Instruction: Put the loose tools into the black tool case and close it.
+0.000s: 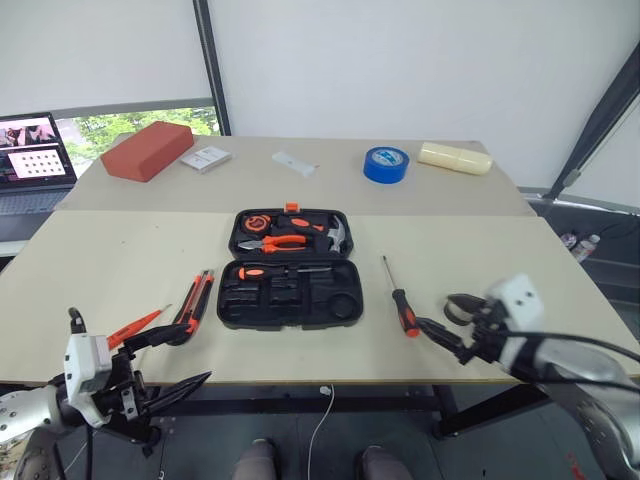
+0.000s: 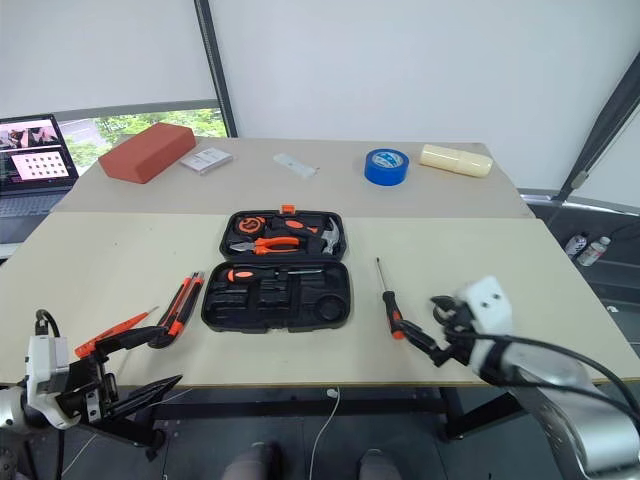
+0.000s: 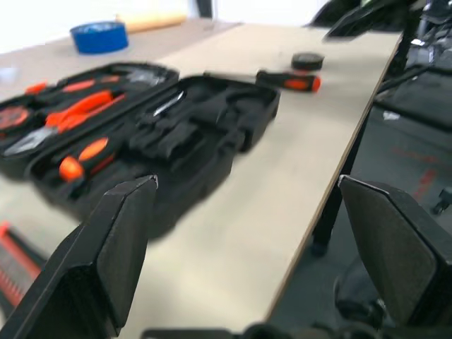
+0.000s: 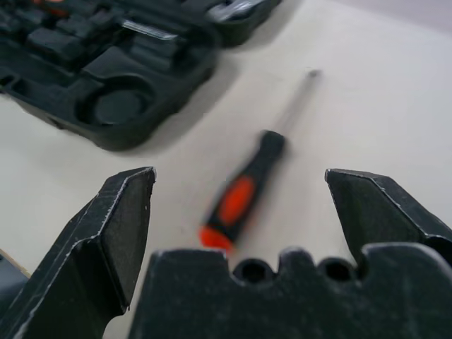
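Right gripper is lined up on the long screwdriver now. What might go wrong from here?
1. The long screwdriver lies near the table's front edge; a nudge from the open right gripper might roll it off.
2. The utility knife and tester pen also lie close to that edge, beside the open left gripper, which could brush them.
3. The black tool case sits loose, so pressing a tool in might shift it.

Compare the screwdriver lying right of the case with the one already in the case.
The long screwdriver lies loose on the table, right of the black tool case; the short screwdriver sits in a slot inside the case. The loose one points away from the robot; the stowed one lies crosswise. The loose one is longer. Both have orange-and-black handles.
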{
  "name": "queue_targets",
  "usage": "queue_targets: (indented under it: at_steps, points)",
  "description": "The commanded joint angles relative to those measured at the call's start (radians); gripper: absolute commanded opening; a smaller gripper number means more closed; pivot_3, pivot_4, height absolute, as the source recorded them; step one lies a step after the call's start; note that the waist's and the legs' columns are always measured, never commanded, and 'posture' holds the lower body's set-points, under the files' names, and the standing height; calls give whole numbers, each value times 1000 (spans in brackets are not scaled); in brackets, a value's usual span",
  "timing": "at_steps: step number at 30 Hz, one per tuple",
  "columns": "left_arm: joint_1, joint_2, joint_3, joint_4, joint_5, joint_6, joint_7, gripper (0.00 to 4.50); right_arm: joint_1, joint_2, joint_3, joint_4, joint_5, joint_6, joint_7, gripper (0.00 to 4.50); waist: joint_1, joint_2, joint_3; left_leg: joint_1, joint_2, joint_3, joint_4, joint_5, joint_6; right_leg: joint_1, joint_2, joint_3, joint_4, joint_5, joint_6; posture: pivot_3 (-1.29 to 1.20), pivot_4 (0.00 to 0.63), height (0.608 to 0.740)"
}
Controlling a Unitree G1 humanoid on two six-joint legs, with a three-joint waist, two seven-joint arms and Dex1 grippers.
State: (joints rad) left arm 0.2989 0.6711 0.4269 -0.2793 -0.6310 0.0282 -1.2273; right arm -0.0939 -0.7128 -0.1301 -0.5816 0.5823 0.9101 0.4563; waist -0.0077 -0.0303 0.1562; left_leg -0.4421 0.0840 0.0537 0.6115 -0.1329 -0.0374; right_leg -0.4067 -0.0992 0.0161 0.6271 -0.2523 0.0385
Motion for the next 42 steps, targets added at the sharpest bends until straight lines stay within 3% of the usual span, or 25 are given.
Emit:
queue_targets:
  at_steps: [1,3,6,11,14,16,20,24,28,35,42]
  points:
    - [-27,-3,-33,-62,-18,16,27,4408,-90,1,68,22,-21,158,-72,4500,3,-1,-1,0,0,0,0,0,0,0,0,0,0,0,0,0,150,740]
    - [-38,-3,-47,-69,-14,16,33,4408,-121,19,116,70,-81,179,-128,4500,4,-2,-1,-5,0,1,0,2,5,1,1,1,1,1,-4,0,150,740]
    - [-52,-2,-61,-77,-10,19,43,4500,-137,32,150,108,-127,198,-162,3876,5,-2,-1,-10,0,0,0,2,11,-2,3,1,2,1,3,0,150,740]
    - [-65,0,-67,-77,-14,19,45,4500,-118,96,120,107,-111,232,-173,2015,5,-2,-1,-11,1,-1,1,1,12,-4,5,1,4,1,4,0,150,740]
    - [-69,-1,-61,-76,-25,20,47,4500,-98,133,82,101,-125,209,-197,1125,6,-2,-1,-10,2,-1,3,1,12,-3,6,1,3,-1,1,0,150,740]
    - [-70,-7,-58,-79,-32,25,57,4500,-88,153,59,96,-138,159,-201,1053,6,-2,-1,-10,2,-1,4,1,12,-3,5,1,3,-2,0,0,150,740]
    - [-43,-33,-39,-99,-36,31,117,4500,-112,137,105,104,-178,-206,9,1053,3,-2,-1,-10,1,0,4,1,11,-3,5,2,3,-1,2,0,150,740]
    - [-16,-101,21,-112,-34,34,255,4500,-320,43,278,286,-283,-513,344,1053,-17,-1,0,-8,2,0,5,1,12,-3,6,3,3,0,2,0,150,740]
    - [26,-130,47,-115,-11,21,307,4500,-555,74,453,535,-415,-700,529,1053,-25,-2,0,-1,3,-1,2,1,12,1,7,2,4,-1,1,0,150,740]
    - [48,-152,32,-121,10,4,336,4500,-843,232,634,950,-623,-841,622,1053,-22,-2,0,-3,3,0,2,1,12,0,7,3,5,3,-3,0,150,740]
    - [55,-161,14,-134,18,0,349,4500,-951,292,656,1196,-728,-964,624,1053,-9,-2,0,-4,3,2,1,-2,7,-3,7,2,5,4,-2,0,150,740]
